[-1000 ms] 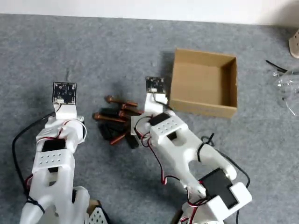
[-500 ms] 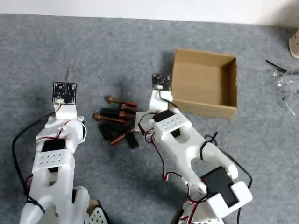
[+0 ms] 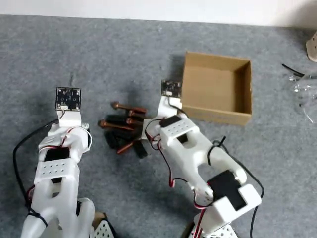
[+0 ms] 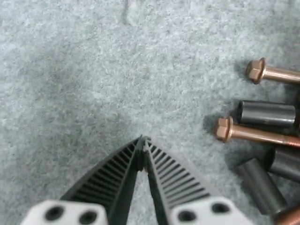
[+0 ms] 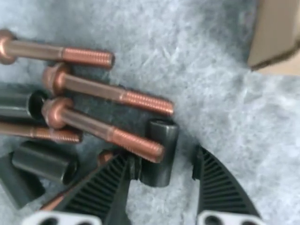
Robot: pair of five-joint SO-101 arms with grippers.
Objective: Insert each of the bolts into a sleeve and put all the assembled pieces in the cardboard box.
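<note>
Several copper bolts [image 3: 128,107] and black sleeves [image 3: 120,120] lie in a loose pile on the grey mat, left of the open cardboard box [image 3: 215,115]. My right gripper [image 5: 162,157] is open over the pile's box-side edge. A short black sleeve [image 5: 159,152] stands between its fingers, with a bolt's threaded tip [image 5: 140,144] resting against that sleeve. My left gripper [image 4: 142,140] is shut and empty, low over bare mat a little way from the pile. Two bolt heads [image 4: 255,70] [image 4: 225,129] and a sleeve [image 4: 267,113] face it.
The box's corner [image 5: 276,37] is close beyond my right gripper. Thin cables and clear plastic bits [image 3: 299,84] lie at the right edge of the mat, and a pale object [image 3: 312,45] sits at the far right. Bare mat spreads behind the pile.
My right arm has shifted slightly toward the box, and its rear links have swung. The left arm and the pile have not moved.
</note>
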